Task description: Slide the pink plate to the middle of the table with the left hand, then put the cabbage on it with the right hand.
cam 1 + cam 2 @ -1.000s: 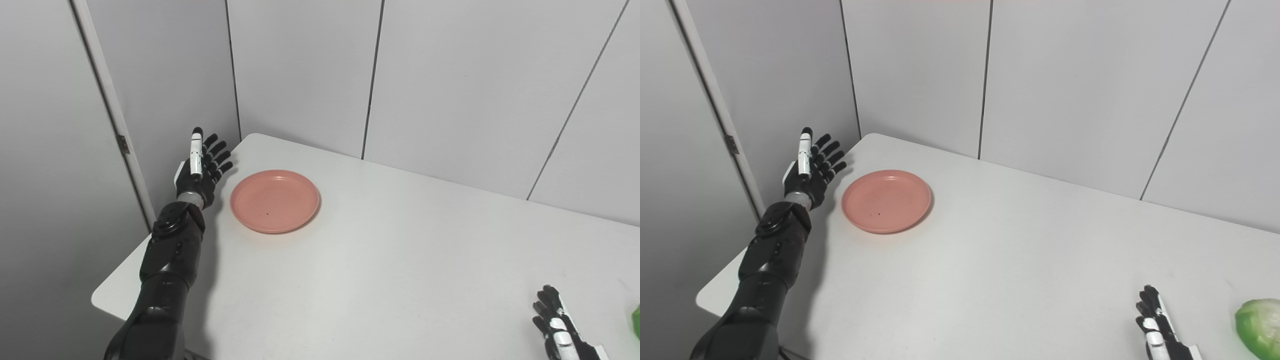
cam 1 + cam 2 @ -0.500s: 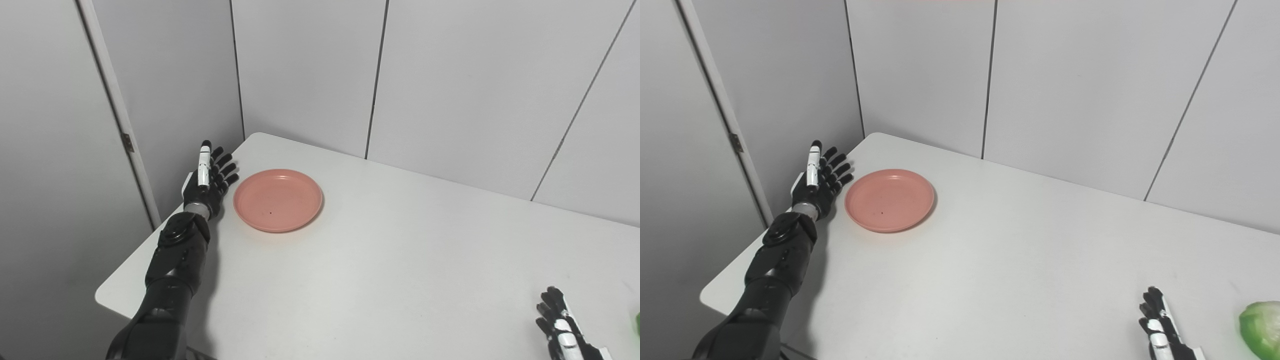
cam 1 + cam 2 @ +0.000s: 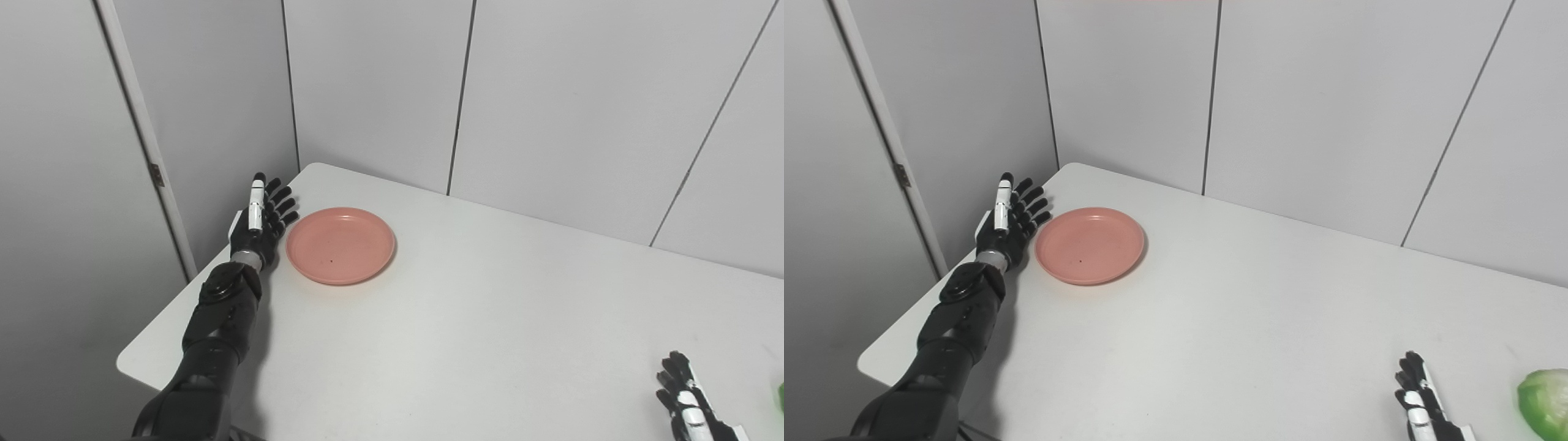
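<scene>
Now closer than a second ago: left hand (image 3: 260, 223) drawn in from beyond the table's (image 3: 465, 318) left edge, just beside the plate's (image 3: 340, 245) left rim, not clearly touching. Fingers spread and straight, palm toward the plate, holding nothing. Plate unmoved, near the far-left corner, close to the left edge and the wall panels. Wide bare tabletop stretching right and toward the near edge, open all the way to the middle. Right hand (image 3: 1421, 401) low at the bottom right, unmoved, partly cut off by the picture's edge, fingers extended, empty. Cabbage (image 3: 1543, 404) just right of that hand, by the right border, apart from it.
</scene>
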`<state>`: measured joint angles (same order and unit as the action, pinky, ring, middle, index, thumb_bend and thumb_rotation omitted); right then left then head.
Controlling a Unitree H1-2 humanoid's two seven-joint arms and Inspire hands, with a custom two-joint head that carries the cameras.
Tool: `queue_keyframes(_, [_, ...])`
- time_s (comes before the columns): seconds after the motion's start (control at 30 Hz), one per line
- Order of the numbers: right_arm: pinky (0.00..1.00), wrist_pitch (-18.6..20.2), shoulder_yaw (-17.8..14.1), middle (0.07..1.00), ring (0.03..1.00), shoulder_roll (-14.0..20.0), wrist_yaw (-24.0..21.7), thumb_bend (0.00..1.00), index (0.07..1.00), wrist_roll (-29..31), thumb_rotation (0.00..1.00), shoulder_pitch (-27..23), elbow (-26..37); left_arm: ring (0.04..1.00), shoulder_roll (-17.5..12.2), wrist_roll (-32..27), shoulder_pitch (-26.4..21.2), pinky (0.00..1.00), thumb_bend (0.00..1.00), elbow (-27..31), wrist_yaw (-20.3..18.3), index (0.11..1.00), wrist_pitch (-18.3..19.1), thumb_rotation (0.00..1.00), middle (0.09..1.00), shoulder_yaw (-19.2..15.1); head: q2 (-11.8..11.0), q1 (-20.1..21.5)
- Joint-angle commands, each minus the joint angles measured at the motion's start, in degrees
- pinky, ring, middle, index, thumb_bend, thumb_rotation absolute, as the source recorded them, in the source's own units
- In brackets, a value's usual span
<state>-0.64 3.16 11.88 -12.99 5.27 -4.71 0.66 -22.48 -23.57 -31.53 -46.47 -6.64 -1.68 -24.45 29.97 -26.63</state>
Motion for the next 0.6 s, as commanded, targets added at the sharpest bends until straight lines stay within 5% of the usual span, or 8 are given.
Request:
queue_keyframes(0.0, [1.0, 1.0, -0.1, 0.995, 1.0, -0.1, 0.3, 0.14, 1.0, -0.4, 1.0, -0.1, 0.8, 0.89, 1.0, -0.1, -0.5, 0.86, 0.53, 0.1, -1.0, 0.869, 0.6, 1.0, 0.888, 0.9, 0.1, 0.3])
queue_keyframes(0.57, [1.0, -0.3, 1.0, 0.988, 0.989, -1.8, 1.4, 0.2, 0.986, -3.4, 1.0, -0.3, 0.2, 0.894, 4.3, 2.0, 1.2, 0.88, 0.52, 6.7, -2.5, 0.888, 7.9, 1.0, 0.897, 8.2, 2.3, 5.5])
